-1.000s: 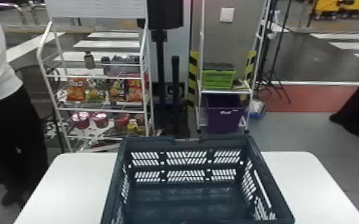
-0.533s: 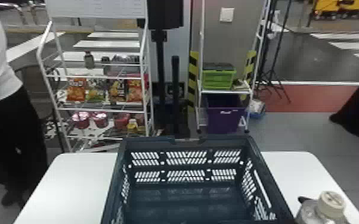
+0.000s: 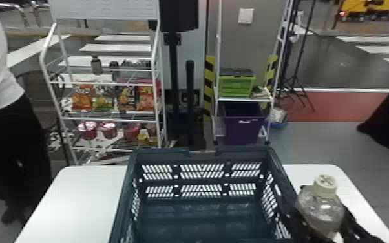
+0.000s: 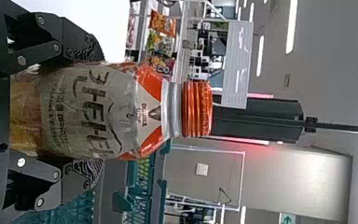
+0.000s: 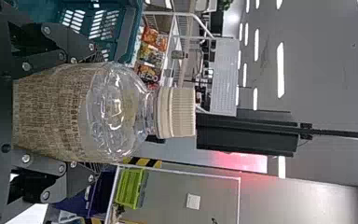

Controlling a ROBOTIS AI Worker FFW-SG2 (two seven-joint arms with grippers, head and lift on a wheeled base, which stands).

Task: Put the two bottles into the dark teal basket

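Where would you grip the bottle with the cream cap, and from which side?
Probably best by the labelled body of the bottle, below its sloping shoulder, coming in roughly level from the robot's side, fingers on opposite flanks. It is held roughly upright, and the body is broad, while the neck under the cap is narrow.

Large dark lettering and smaller print stand on the label of the orange-capped bottle (image 4: 88, 112). Dense lines, too fine to read, cover the pale-capped bottle (image 5: 51, 112). The purple bin (image 3: 242, 132) bears white print; a green sign (image 4: 287, 219) shows an arrow.
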